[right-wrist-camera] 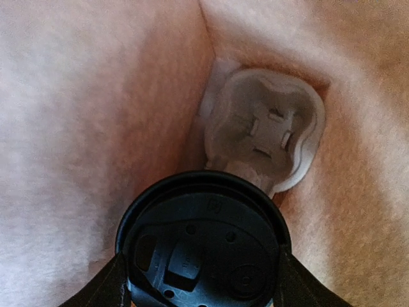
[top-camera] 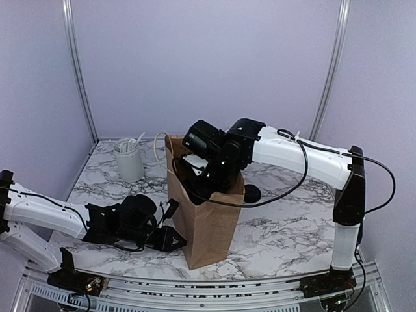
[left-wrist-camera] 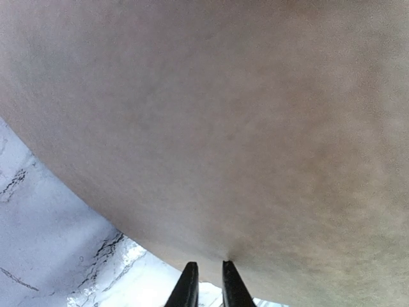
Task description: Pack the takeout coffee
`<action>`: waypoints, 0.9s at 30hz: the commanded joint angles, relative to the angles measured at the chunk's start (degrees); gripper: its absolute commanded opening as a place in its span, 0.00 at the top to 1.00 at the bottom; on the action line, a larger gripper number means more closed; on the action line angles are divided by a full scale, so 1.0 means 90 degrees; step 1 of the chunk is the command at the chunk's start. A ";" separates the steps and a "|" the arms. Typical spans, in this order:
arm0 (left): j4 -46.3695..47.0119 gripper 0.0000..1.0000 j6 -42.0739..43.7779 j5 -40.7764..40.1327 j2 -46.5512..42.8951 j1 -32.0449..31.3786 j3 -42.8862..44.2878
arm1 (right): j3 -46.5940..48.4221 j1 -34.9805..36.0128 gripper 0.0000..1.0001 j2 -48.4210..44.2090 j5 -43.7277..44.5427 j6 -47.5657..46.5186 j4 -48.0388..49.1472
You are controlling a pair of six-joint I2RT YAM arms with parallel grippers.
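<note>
A brown paper bag (top-camera: 208,227) stands open in the middle of the table. My right gripper (top-camera: 207,177) reaches down into its mouth. In the right wrist view this gripper (right-wrist-camera: 201,284) grips a takeout coffee cup, of which only the round black lid (right-wrist-camera: 204,246) shows, held between the two fingers inside the bag. A white moulded cup holder (right-wrist-camera: 265,131) lies at the bag's bottom beyond the lid. My left gripper (top-camera: 174,239) is low at the bag's left side; its fingers (left-wrist-camera: 188,284) are nearly together with tips pressed into the bag wall (left-wrist-camera: 243,128).
A grey-white canister of utensils (top-camera: 129,159) stands at the back left. A loose black lid (top-camera: 252,193) lies on the marble table (top-camera: 286,227) just right of the bag. The table's front rail runs along the near edge.
</note>
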 commanded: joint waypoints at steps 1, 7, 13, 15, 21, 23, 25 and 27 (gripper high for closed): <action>-0.0020 0.86 0.0191 -0.0185 -0.0376 -0.0040 0.0060 | -0.0292 0.0063 0.38 -0.0272 0.0139 0.0261 -0.0078; -0.0354 0.85 0.0265 -0.0401 -0.0661 -0.0043 0.0180 | -0.0759 0.0092 0.38 -0.0364 0.0366 0.0409 0.0216; -0.1301 0.85 0.0431 -0.1022 -0.1347 -0.0030 0.0472 | -0.0978 0.0188 0.38 -0.0288 0.0527 0.0442 0.0306; -0.1658 0.84 0.0463 -0.1328 -0.1644 -0.0026 0.0591 | -0.1032 0.0218 0.38 -0.0291 0.0531 0.0439 0.0312; -0.2733 0.81 0.0648 -0.2232 -0.2655 0.0069 0.1247 | -0.0775 0.0221 0.38 -0.0289 0.0632 0.0334 0.0192; -0.2976 0.80 0.0721 -0.2478 -0.2957 0.0100 0.1515 | -0.0686 0.0230 0.38 -0.0247 0.0629 0.0310 0.0132; -0.3193 0.78 0.0797 -0.2666 -0.3230 0.0125 0.1805 | -0.0668 0.0230 0.38 -0.0223 0.0629 0.0304 0.0111; -0.3280 0.74 0.0862 -0.2775 -0.3441 0.0137 0.2059 | -0.0672 0.0230 0.38 -0.0218 0.0620 0.0304 0.0117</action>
